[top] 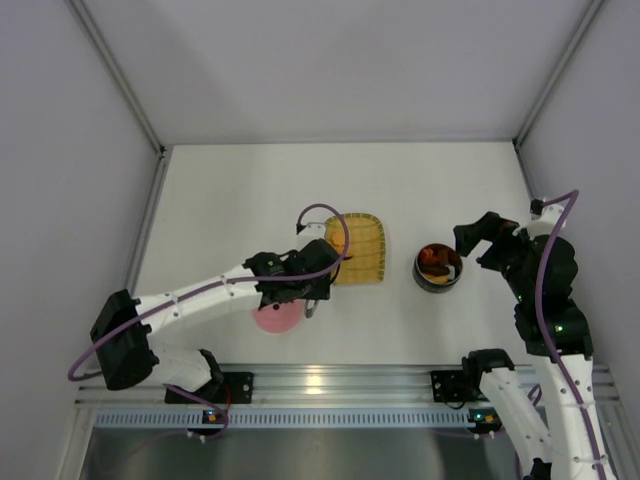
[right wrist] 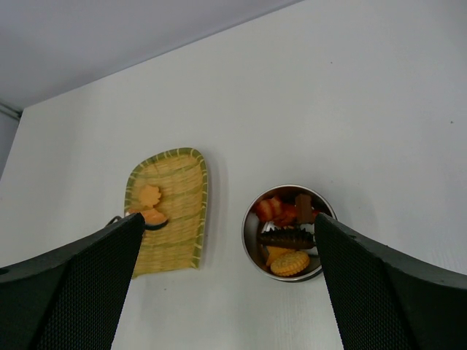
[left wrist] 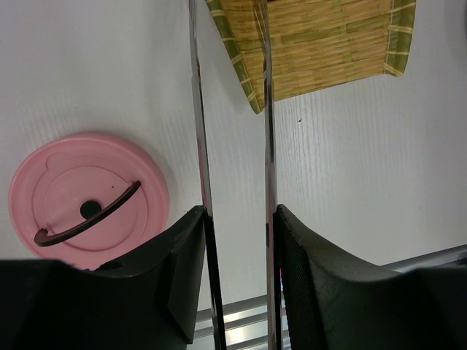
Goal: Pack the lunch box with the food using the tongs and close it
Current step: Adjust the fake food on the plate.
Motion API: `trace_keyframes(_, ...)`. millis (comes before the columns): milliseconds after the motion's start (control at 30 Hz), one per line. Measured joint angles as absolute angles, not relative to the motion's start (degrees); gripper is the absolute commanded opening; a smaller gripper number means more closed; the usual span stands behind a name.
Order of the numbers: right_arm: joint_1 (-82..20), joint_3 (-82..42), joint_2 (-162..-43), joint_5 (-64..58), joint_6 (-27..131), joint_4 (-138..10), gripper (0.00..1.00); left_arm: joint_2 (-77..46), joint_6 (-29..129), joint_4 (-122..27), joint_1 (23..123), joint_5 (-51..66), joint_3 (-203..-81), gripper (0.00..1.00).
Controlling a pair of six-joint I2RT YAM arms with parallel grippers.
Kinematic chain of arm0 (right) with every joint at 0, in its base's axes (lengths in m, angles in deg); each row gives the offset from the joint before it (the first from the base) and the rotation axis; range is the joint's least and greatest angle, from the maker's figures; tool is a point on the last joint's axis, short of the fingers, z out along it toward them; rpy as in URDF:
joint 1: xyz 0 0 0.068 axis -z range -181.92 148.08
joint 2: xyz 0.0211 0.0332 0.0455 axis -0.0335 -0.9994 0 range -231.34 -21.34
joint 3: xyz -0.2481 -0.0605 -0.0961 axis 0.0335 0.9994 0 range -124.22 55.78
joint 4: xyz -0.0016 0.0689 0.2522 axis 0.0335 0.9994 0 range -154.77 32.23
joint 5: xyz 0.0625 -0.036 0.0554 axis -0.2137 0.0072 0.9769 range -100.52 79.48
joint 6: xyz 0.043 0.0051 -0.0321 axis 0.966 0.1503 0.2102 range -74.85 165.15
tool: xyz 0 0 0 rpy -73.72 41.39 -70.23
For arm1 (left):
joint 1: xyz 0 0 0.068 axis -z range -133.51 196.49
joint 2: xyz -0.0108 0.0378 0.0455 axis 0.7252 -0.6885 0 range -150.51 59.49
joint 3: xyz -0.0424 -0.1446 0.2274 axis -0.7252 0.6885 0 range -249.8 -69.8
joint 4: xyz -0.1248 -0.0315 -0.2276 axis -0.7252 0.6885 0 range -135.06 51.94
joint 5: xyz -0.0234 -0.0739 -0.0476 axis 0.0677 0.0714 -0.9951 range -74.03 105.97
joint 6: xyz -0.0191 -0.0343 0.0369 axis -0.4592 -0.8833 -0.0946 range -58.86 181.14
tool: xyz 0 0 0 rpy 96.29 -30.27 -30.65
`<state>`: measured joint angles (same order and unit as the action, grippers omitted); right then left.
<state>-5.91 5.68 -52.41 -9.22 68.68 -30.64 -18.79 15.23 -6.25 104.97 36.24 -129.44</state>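
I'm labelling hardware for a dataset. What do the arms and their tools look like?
The left arm and right arm have white links, black joints and looping purple cables. The left tool and right tool each have two black, textured fingers.

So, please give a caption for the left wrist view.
Left gripper holds the tongs; pink lid beside them, woven tray ahead.

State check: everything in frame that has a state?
lunch box: open, partly filled with food
lid: off, flat on the table
tongs: clamped in left gripper, arms apart
tray: holds two orange pieces
left gripper: shut on tongs
right gripper: open, empty
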Motion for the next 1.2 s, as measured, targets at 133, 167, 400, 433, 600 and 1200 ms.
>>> trace_keyframes(133, -5.91, 5.68, -52.41, -9.26, 68.42, -30.64, 0.99, -18.83, 16.15, -6.21, 104.24, 36.4, -130.69, 0.47)
trace_keyframes(167, -5.91, 5.68, -52.41, -9.28, 68.29, -30.64, 0.99, -18.88, 16.37, -6.19, 103.98, 36.4, -131.01, 0.47)
trace_keyframes(400, -5.91, 5.68, -52.41, -9.37, 68.16, -30.62, 0.99, -20.1, 18.03, -6.08, 103.04, 36.37, -133.66, 0.47)
trace_keyframes(433, -5.91, 5.68, -52.41, -9.37, 68.14, -30.62, 0.99, -20.21, 18.14, -6.08, 103.04, 36.35, -133.92, 0.47)
trace_keyframes(600, -5.91, 5.68, -52.41, -9.39, 68.14, -30.62, 0.99, -20.45, 18.4, -6.05, 103.04, 35.76, -134.56, 0.46)
trace_keyframes(1200, -5.91, 5.68, -52.06, -9.44, 68.11, -30.62, 0.99, -21.59, 17.79, -6.12, 103.04, 34.82, -133.88, 0.46)
